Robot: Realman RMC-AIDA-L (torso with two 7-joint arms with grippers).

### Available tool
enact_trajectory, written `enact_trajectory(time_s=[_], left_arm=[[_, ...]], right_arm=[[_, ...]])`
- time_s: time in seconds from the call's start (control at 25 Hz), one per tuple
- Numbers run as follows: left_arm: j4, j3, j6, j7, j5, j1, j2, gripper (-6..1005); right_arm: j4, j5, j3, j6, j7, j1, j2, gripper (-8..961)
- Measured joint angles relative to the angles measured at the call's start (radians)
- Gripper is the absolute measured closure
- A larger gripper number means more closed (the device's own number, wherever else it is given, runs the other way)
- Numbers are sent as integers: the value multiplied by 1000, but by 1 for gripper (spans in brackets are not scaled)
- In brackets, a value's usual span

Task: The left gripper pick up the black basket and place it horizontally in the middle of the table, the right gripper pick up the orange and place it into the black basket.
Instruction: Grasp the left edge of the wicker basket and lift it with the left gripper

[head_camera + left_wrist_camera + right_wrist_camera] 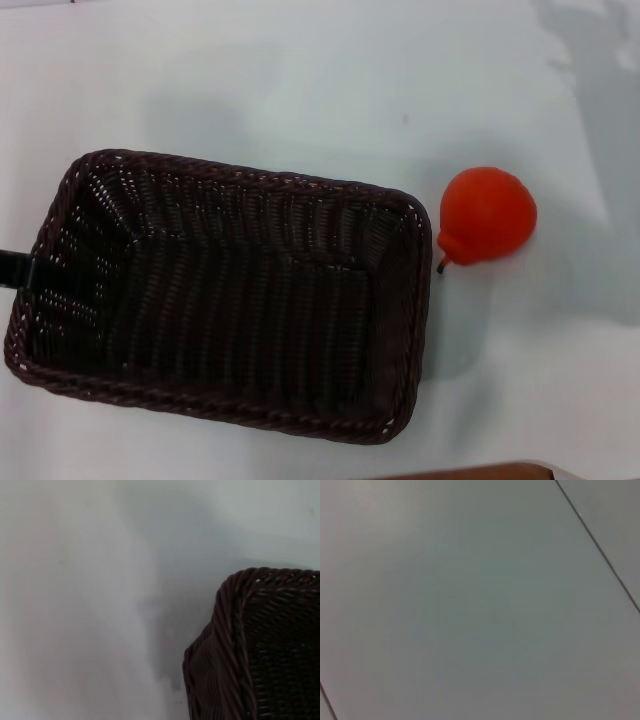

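Black basket on table | left hand at its left rim, grip unclear | orange beside right end

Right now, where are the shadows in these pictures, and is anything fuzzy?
Head view: a big grey shadow lies on the table at the top right, beyond the orange; a fainter one sits behind the black basket. Left wrist view: a soft dark shadow stretches across the table beside the basket's corner, and it looks blurry. Right wrist view: only a plain grey surface with thin dark lines.
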Motion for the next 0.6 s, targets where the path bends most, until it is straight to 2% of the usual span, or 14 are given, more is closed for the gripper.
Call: enact_trajectory(time_s=[0.12, 0.56, 0.6], left_arm=[[-8, 2, -2, -1, -4, 0, -1, 476], [-10, 5, -3, -13, -13, -3, -3, 691], [-11, 0, -3, -13, -25, -2, -3, 746]], right_arm=[[-3, 0, 0, -1, 0, -3, 0, 10], [-5, 0, 9, -10, 0, -8, -1, 11], [-5, 0, 9, -11, 0, -8, -1, 11]])
